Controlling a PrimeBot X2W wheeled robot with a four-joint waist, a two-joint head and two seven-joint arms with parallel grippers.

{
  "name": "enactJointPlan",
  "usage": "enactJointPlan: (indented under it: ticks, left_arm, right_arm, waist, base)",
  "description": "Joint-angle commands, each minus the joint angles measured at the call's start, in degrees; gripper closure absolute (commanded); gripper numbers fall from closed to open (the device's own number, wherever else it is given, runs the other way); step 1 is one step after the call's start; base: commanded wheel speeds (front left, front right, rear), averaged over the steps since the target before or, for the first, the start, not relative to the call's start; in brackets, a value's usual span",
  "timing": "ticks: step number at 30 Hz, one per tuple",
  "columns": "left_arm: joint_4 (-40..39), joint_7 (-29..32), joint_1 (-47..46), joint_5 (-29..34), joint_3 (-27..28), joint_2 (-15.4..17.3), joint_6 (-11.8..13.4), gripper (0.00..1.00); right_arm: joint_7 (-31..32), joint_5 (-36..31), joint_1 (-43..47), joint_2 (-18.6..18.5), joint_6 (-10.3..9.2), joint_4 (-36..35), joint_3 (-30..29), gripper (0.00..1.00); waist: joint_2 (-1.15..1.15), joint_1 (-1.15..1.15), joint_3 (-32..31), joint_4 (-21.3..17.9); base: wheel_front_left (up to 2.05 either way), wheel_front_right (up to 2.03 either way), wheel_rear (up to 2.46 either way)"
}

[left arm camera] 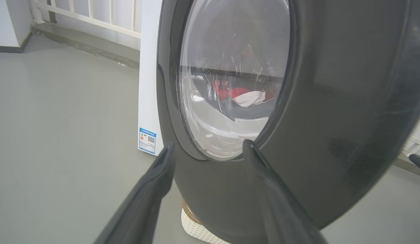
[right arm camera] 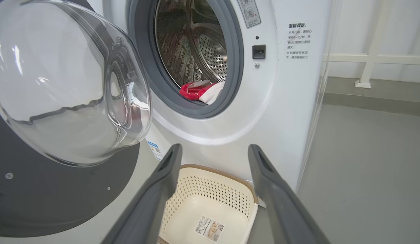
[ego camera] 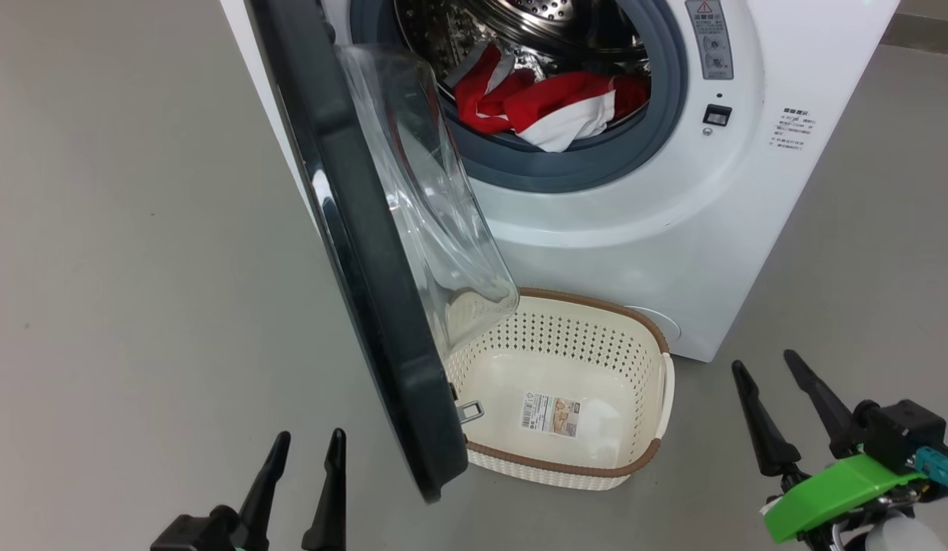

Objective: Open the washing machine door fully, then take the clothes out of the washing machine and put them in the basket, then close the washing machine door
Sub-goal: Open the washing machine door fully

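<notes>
washing machine door (ego camera: 366, 268) standing open, glossy black rim edge-on, clear bulging glass bowl hanging over basket's left end. clothes (ego camera: 542, 103): crumpled red fabric, white panel, at front lip of perforated steel drum (ego camera: 535, 15) in white washing machine (ego camera: 634, 229). basket (ego camera: 581, 329): cream plastic, hole-punched walls, brown woven-look rim, on smooth grey floor (ego camera: 122, 268) right by washer front. left pincer (ego camera: 311, 435) fingers parted, empty, near door's outer face. right pincer (ego camera: 764, 360) spread too, nothing in it.

Head view looks down on door (ego camera: 359, 268) and basket (ego camera: 565, 337). Left wrist closely faces the door's outside; right wrist, its inside.
</notes>
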Motion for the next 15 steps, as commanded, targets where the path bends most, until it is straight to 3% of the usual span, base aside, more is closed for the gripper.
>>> enactJointPlan:
  ticks: [1,15]
  left_arm:
    - [-1.35,-0.70,-1.74,0.31,1.90,0.39,-0.17,0.00]
    - [-1.86,-0.70,-1.32,0.51,2.46,0.39,-0.28,0.00]
  right_arm:
    - [-0.53,-1.32,0.73,0.05,0.36,-1.60,0.12,0.00]
    - [-0.53,-3.98,3.19,1.80,0.36,-1.42,-2.23,0.00]
  waist:
    - [0.00,0.00,-0.09,0.10]
    - [0.00,0.00,-0.38,-0.02]
  base:
    - [0.00,0.00,0.00]
    - [0.00,0.00,0.00]
